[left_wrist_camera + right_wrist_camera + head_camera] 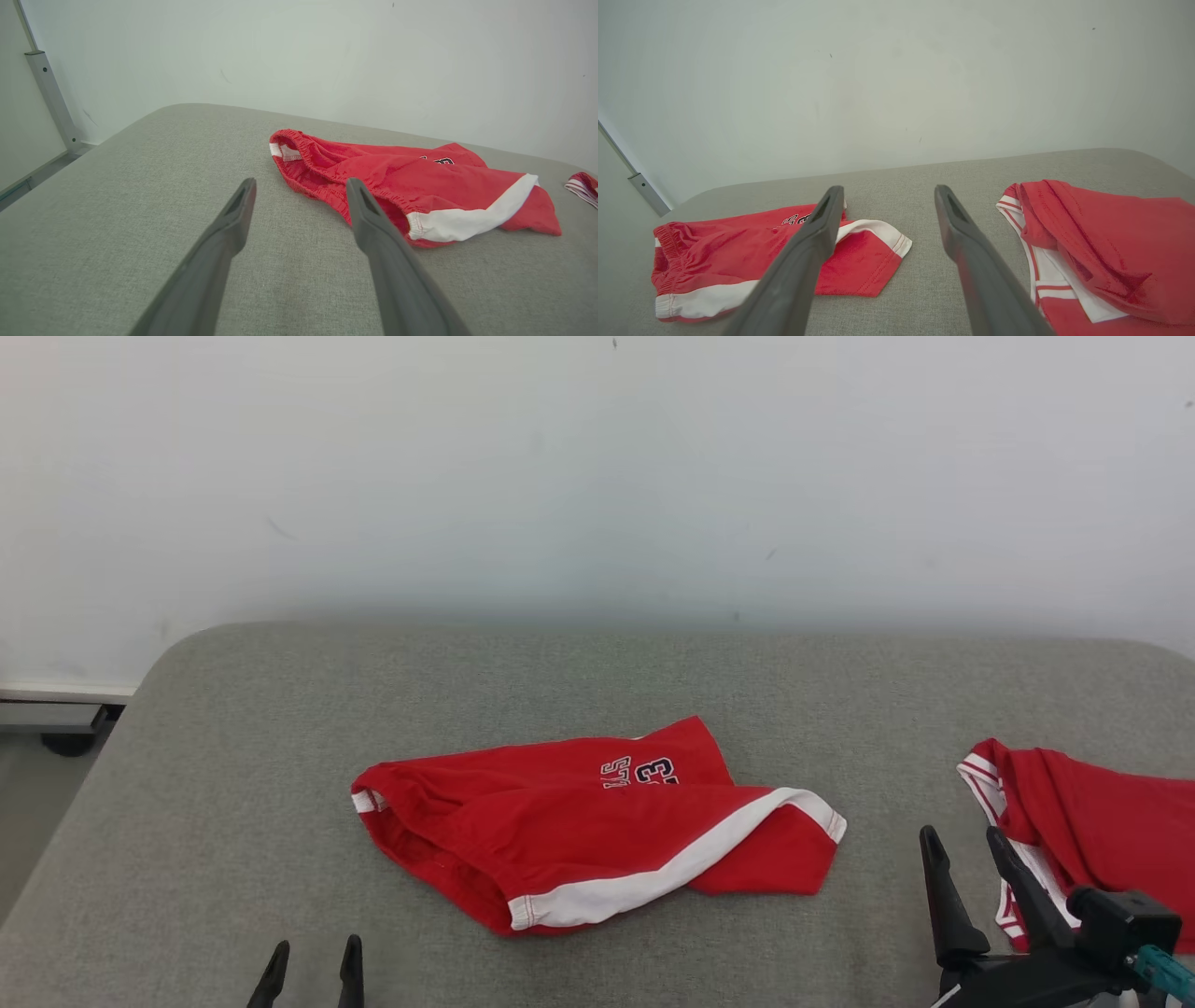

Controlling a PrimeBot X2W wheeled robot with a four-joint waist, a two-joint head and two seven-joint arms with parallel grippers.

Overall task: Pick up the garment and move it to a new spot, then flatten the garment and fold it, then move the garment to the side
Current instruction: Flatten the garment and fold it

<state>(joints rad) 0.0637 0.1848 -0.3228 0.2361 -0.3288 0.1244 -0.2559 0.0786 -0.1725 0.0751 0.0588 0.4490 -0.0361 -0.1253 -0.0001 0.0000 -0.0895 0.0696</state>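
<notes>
1. Fingers of the left gripper (316, 943) stand well apart with nothing between them. Their dark tips rise at the head view's lower left and point forward, low over the padded surface (233, 756).
2. The right gripper (962, 833) sits at the lower right with its long tapered fingers spread about as wide, also empty. It leans slightly left, near the striped edge of a second red garment (1102, 812).
3. The surface is covered in grey woven cloth with a rounded far edge, and it stands against a plain pale wall (597, 476).
4. The red shorts (560, 812) lie crumpled near the middle of the surface, ahead of both grippers and touching neither.
5. Their gathered elastic waistband opens toward the left gripper, showing a small white tag inside.
6. A broad white band runs diagonally along one leg, which is folded over the rest.
7. Dark, white-edged numerals, partly hidden in a fold, show near the far edge.
8. The second garment is red with white trim and thin stripes. It is rumpled and lies well apart from the shorts.
</notes>
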